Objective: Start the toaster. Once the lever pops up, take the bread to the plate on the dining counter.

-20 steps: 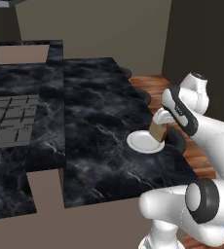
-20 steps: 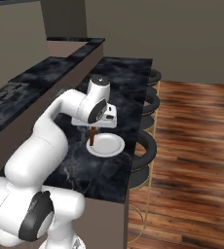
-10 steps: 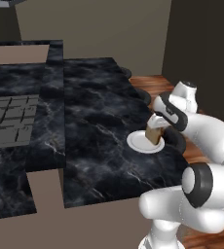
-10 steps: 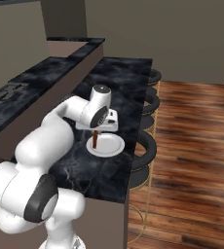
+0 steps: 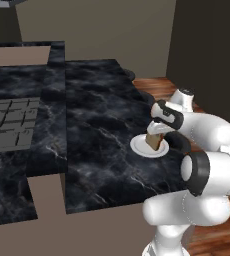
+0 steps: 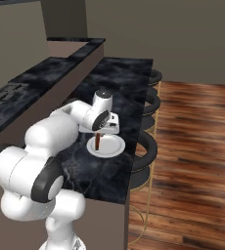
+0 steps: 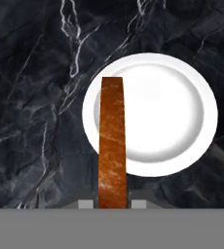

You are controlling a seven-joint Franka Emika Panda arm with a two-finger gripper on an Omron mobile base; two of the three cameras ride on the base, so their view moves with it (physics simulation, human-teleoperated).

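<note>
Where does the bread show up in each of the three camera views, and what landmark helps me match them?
Left base view: the bread is right of centre, held on edge over the plate under the claw.
Right base view: left of centre, a thin brown strip over the plate's left part.
Hand view: a tall brown strip rising from the bottom centre, across the plate's left edge.
Shared landmark: the white plate.

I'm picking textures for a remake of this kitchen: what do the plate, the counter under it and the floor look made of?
The plate looks like glazed white ceramic: smooth, with a soft sheen. The dining counter looks like polished black marble, with faint white veins. The floor looks like varnished wood: reddish-brown planks with visible seams. All are rendered, so these are looks only.
</note>
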